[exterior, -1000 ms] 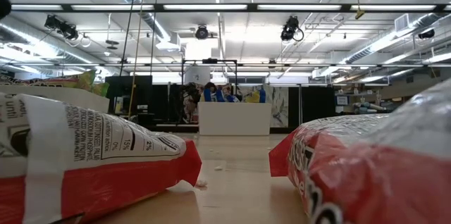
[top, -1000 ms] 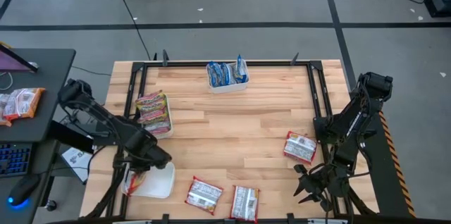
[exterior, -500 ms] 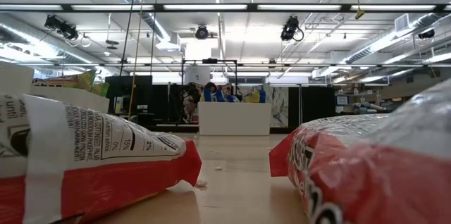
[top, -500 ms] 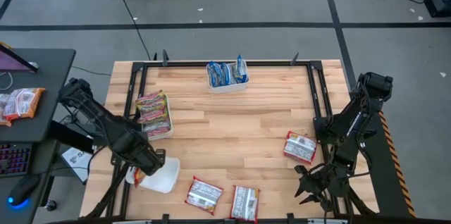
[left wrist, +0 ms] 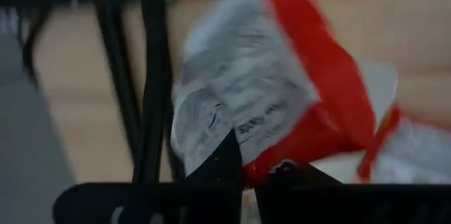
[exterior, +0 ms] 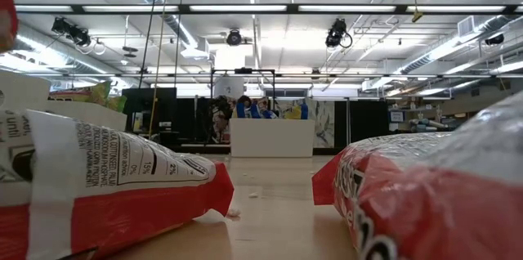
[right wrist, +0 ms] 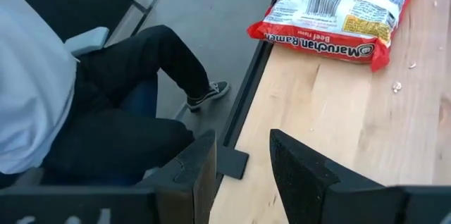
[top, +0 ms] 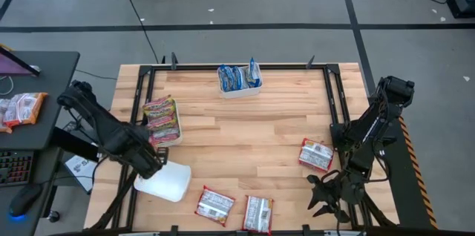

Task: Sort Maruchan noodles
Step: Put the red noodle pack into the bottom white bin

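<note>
I judge the main risk to be a slip: the left gripper (left wrist: 243, 171) pinches only the edge of a red-white packet (left wrist: 282, 90), and crinkly wrapper held by one corner may slide free and fall off the counter (top: 245, 128) edge. A second risk is the white tray (top: 165, 182) near the front left corner, which looks tilted and could tip. The left jaws are nearly closed on the packet's lower edge; the packet extends ahead of them, above the tray. The right gripper (right wrist: 236, 164) waits over the counter's right front part, jaws partly open and empty, with another red-white packet (right wrist: 345, 9) lying ahead of them, apart.
</note>
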You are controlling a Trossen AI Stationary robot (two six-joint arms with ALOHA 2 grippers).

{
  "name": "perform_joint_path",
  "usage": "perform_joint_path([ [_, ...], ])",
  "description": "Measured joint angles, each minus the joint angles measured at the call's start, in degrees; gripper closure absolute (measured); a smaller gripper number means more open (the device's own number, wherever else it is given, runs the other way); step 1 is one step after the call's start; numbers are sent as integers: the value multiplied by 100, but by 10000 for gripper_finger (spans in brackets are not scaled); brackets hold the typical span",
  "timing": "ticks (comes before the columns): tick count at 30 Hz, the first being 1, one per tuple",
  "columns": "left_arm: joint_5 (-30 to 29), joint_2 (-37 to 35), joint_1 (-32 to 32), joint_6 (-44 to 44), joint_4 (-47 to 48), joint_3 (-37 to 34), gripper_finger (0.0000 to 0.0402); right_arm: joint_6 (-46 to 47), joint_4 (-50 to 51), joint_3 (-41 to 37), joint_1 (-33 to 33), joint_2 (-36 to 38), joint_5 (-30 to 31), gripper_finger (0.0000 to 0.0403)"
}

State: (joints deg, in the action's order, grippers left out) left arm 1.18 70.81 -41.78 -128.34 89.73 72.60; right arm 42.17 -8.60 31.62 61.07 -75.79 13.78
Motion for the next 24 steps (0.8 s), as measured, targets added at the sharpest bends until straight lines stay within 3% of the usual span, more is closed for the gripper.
perform_joint_path([
  [2,-426,2,7,238,-54,-274,379,111,1,0,3,0,-2,264],
  [4,-457,2,24,442,-378,-613,379,231,4,0,27,0,-2,264],
  [6,-132,7,65,579,-1011,-995,379,283,2,0,46,0,-10,264],
  [12,1553,9,-124,435,-2466,-1634,379,277,9,0,39,0,-11,264],
  [18,1968,7,-465,-166,-3571,-1629,379,269,11,0,28,0,-11,264],
  [24,2591,7,-684,-484,-3417,-1789,379,290,9,0,64,0,-7,264],
])
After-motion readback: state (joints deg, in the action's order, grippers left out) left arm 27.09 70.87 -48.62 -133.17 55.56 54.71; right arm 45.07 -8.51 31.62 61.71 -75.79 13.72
